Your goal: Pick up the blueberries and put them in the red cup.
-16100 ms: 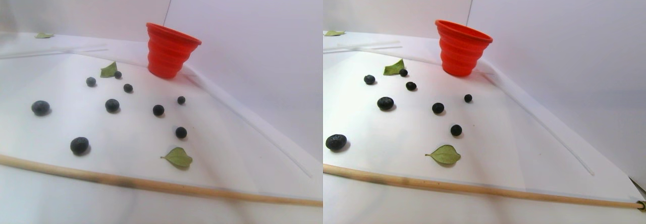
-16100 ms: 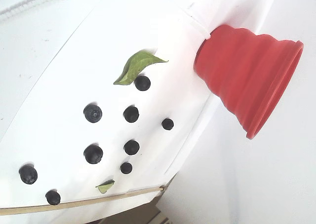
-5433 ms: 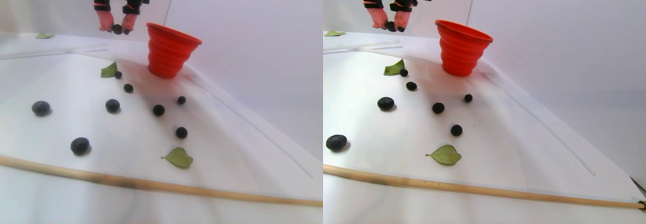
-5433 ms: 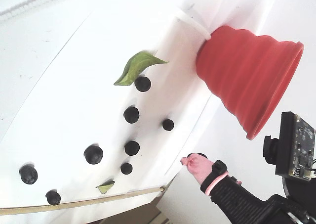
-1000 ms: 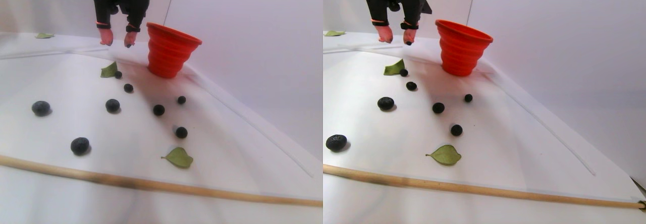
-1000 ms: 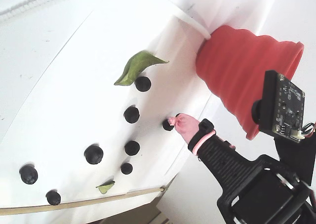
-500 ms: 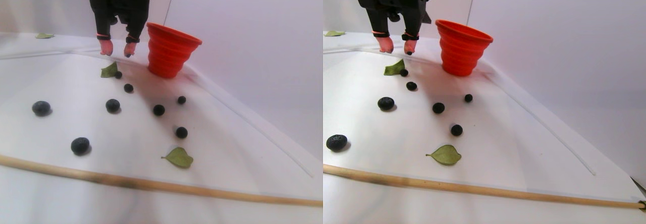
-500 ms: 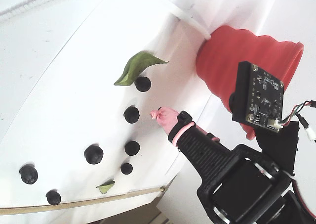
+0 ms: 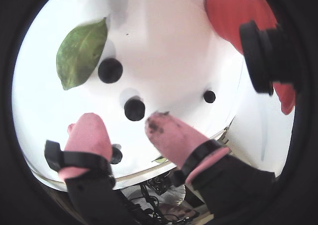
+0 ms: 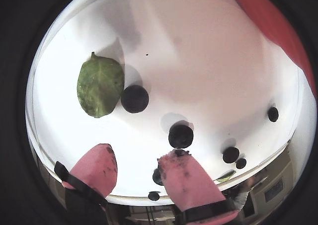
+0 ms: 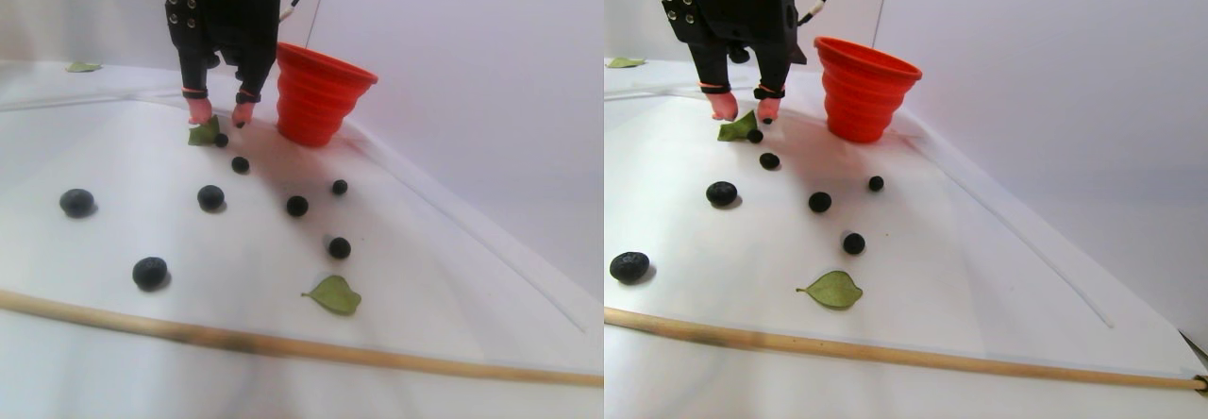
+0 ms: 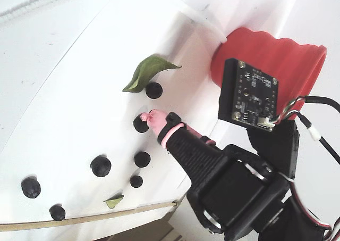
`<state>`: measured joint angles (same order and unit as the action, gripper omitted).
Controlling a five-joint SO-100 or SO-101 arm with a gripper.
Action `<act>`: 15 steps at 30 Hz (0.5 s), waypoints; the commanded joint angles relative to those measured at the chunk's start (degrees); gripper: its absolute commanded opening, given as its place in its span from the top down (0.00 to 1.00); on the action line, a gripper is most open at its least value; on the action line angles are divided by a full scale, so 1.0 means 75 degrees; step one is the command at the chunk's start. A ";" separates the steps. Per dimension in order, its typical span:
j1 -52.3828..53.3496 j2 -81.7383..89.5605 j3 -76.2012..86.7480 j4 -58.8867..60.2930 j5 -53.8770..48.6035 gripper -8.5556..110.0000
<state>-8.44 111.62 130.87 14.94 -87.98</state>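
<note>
While eight blueberries (image 11: pixel 209 196) remain loose on the white tabletop (image 11: pixel 425 277) below the upright red cup (image 11: pixel 316 96), whose inside is hidden, the tool (image 9: pixel 121 124) hangs spread and empty just above one berry (image 9: pixel 134 109) beside a green leaf (image 9: pixel 81 52).

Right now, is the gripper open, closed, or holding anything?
Gripper: open, holding nothing, fingertips either side of a blueberry on the sheet.
</note>
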 commanded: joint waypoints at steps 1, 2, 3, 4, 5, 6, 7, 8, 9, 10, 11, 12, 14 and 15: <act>0.0012 0.0035 -0.0246 -0.0176 -0.0070 0.79; 0.0012 -0.0023 -0.0258 -0.0234 -0.0070 0.79; 0.0012 -0.0070 -0.0281 -0.0270 -0.0070 0.79; 0.0000 -0.0129 -0.0305 -0.0305 -0.0059 0.79; -0.0012 -0.0176 -0.0352 -0.0340 -0.0035 0.79; -0.0023 -0.0223 -0.0398 -0.0363 -0.0012 0.79; -0.0023 -0.0258 -0.0434 -0.0410 0.0000 0.79; -0.0047 -0.0293 -0.0457 -0.0469 0.0023 0.79; -0.0059 -0.0340 -0.0492 -0.0539 0.0035 0.79; -0.0070 -0.0387 -0.0539 -0.0574 0.0059 0.79; -0.0082 -0.0434 -0.0586 -0.0609 0.0082 0.79; -0.0094 -0.0469 -0.0621 -0.0633 0.0094 0.79; -0.0105 -0.0539 -0.0691 -0.0715 0.0117 0.79; -0.0117 -0.0551 -0.0727 -0.0715 0.0129 0.79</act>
<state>-9.32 106.52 128.14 10.20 -87.45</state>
